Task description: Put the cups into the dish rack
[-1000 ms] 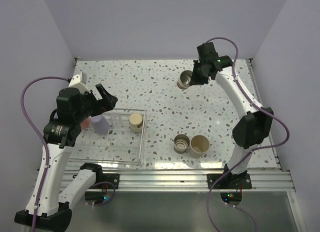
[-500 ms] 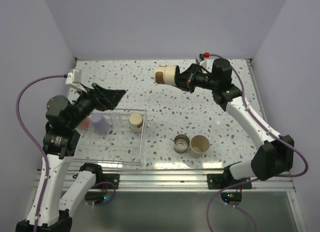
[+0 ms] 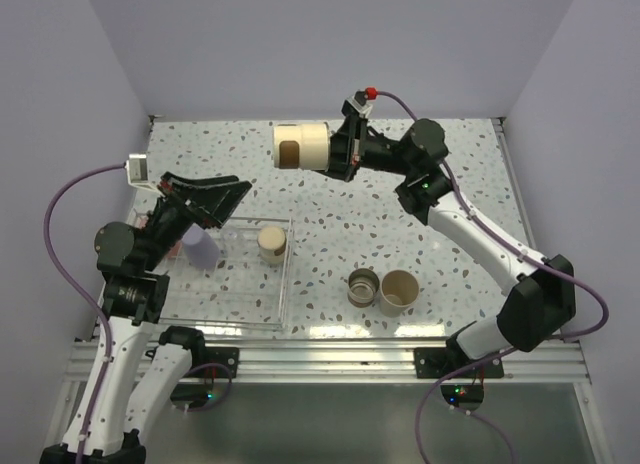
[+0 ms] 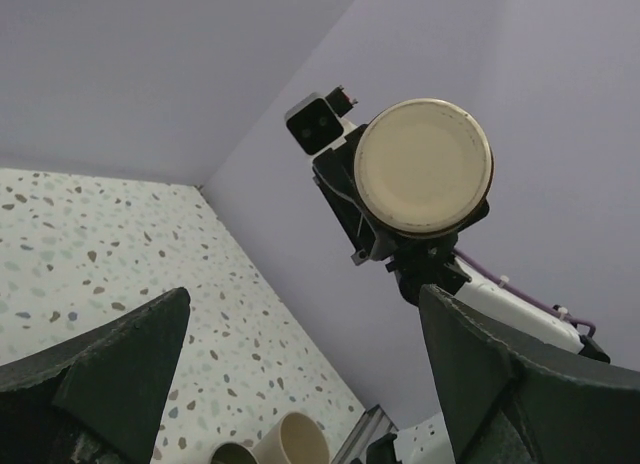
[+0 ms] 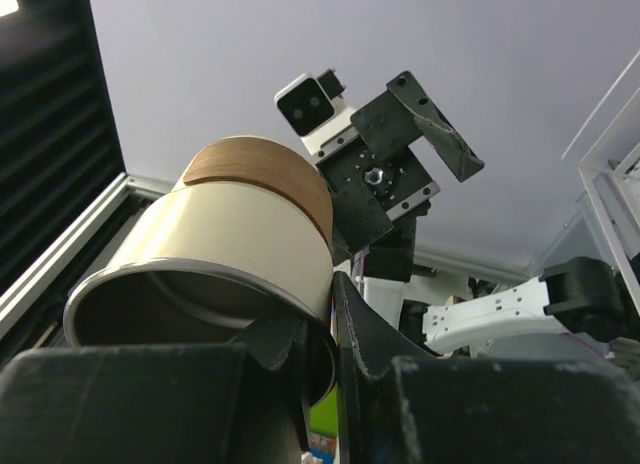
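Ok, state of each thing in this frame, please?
right gripper: shut on the banded cup, raised
banded cup: held on its side in the air
left gripper: open, empty, raised
lavender cup: standing in the dish rack
cream cup: upside down in the dish rack
metallic cup: upright on the table
beige cup: upright beside it

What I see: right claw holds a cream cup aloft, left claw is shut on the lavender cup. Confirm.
No. The left claw is open and empty, per the left wrist view; the lavender cup stands free in the dish rack. The right claw holds the banded cup.
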Tool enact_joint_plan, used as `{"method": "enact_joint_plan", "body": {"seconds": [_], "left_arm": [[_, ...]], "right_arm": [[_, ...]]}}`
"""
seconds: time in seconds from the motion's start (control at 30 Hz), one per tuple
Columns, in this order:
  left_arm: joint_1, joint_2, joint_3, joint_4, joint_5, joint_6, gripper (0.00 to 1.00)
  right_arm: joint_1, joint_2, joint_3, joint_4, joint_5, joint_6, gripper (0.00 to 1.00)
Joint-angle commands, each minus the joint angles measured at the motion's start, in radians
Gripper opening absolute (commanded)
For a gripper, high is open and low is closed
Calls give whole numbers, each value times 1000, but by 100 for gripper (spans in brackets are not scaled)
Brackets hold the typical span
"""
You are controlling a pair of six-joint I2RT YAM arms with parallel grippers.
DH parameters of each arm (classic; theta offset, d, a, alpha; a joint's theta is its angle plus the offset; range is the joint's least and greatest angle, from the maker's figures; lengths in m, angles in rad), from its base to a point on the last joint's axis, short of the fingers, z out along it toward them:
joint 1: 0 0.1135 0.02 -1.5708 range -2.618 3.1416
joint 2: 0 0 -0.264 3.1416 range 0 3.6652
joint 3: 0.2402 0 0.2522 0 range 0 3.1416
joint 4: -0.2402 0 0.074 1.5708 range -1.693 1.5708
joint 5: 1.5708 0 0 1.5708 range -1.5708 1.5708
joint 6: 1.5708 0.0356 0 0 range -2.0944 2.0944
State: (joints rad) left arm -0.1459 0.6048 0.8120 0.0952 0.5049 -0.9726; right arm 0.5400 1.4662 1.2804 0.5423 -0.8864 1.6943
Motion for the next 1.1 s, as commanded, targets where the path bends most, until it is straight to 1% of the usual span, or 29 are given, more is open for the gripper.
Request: {"method": "enact_joint_plan", "body": {"seconds": [0.0, 0.03, 0.07, 0.2, 0.4, 0.67, 0.77, 0.83, 0.9, 0.93, 1.0, 1.03, 1.07], "left_arm": [[5, 19, -30, 290, 76, -153, 100], [5, 27, -24, 338, 93, -162, 100], [5, 47, -7, 353, 99, -172, 100], [5, 104, 55, 385, 158, -170, 100], [5, 154, 75, 451, 202, -176, 100], [5, 187, 98, 500, 218, -189, 100], [5, 199, 119, 491, 231, -176, 100], [5, 205, 131, 445, 219, -143, 99], [5, 205, 136, 411, 208, -127, 92], [5, 207, 135, 406, 204, -126, 78], [5, 210, 136, 397, 207, -118, 67], [5, 213, 135, 396, 211, -117, 55], [5, 214, 136, 393, 215, -115, 49]], "right_arm": [[46, 25, 65, 50, -20, 10, 0], [54, 29, 68, 51, -17, 11, 0], [58, 34, 73, 51, -13, 15, 0], [83, 77, 140, 47, -14, 22, 0], [123, 138, 207, 28, -22, 15, 0], [173, 157, 179, 16, -36, -8, 0], [176, 158, 162, 21, -33, -18, 0], [176, 164, 152, 41, -29, -15, 0], [176, 172, 145, 48, -22, -12, 0], [175, 177, 148, 56, -19, -10, 0], [175, 193, 149, 79, -7, 4, 0], [176, 198, 151, 91, -3, 13, 0], [176, 206, 154, 105, 0, 33, 0]]}}
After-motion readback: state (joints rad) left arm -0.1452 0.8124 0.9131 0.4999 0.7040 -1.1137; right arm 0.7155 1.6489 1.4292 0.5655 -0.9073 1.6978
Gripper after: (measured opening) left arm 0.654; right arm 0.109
